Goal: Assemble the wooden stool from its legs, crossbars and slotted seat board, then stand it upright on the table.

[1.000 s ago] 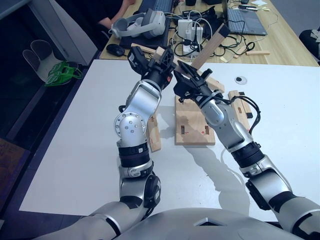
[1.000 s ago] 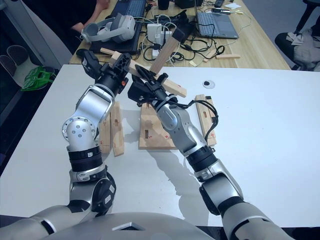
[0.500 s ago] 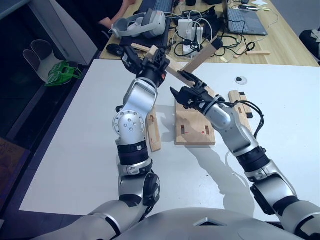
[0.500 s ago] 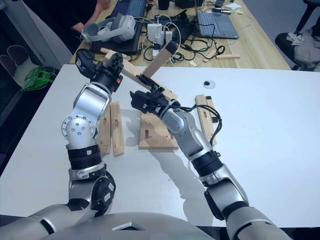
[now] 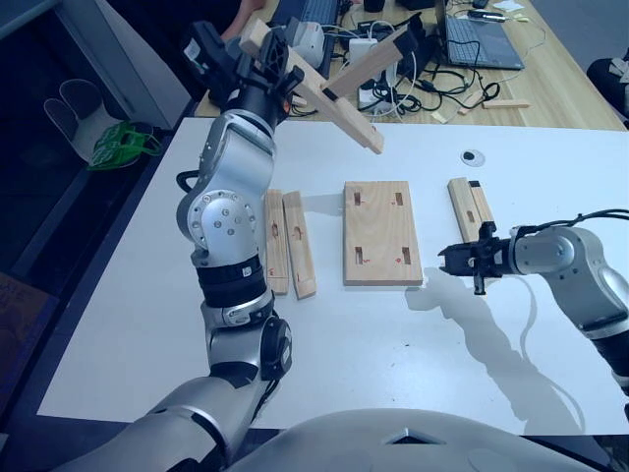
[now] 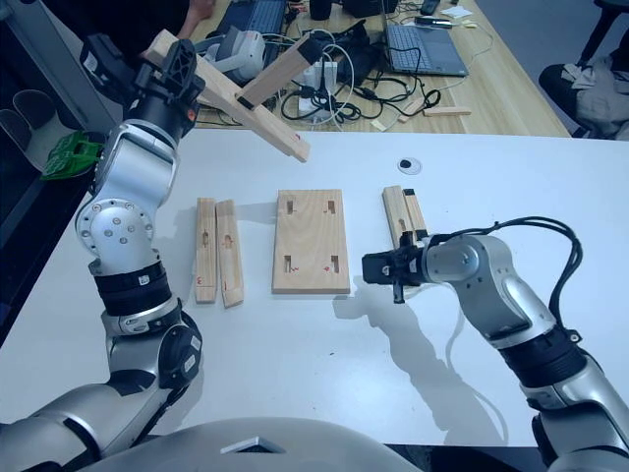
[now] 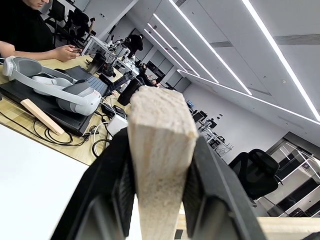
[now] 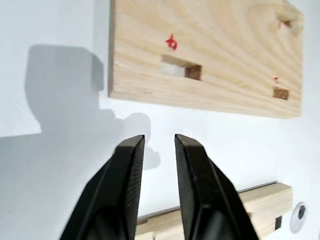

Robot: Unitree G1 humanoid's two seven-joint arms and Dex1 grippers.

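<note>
The left arm has swung up and to the left, taking both joined bars with it, while the right arm has let go and dropped away to the right, low over the counter (image 5: 118, 324). The left claw (image 7: 159, 170) is clamped on the upper end of a leg (image 5: 339, 108), held high above the counter's far left edge; a crossbar (image 5: 371, 65) juts from that leg at an angle, its dark-tipped end uppermost. Below, two legs (image 5: 276, 241) (image 5: 300, 244) lie flat side by side, just left of the seat board (image 5: 382, 232). The board lies flat in the middle of the counter, four slots showing, where the arms earlier crossed over it. To its right lies another pair of bars (image 5: 469, 208), touching each other. The right claw (image 5: 447, 260) hangs just beside the board's near right corner and just short of that pair's near end, its fingers (image 8: 126, 175) a narrow gap apart and holding nothing.
</note>
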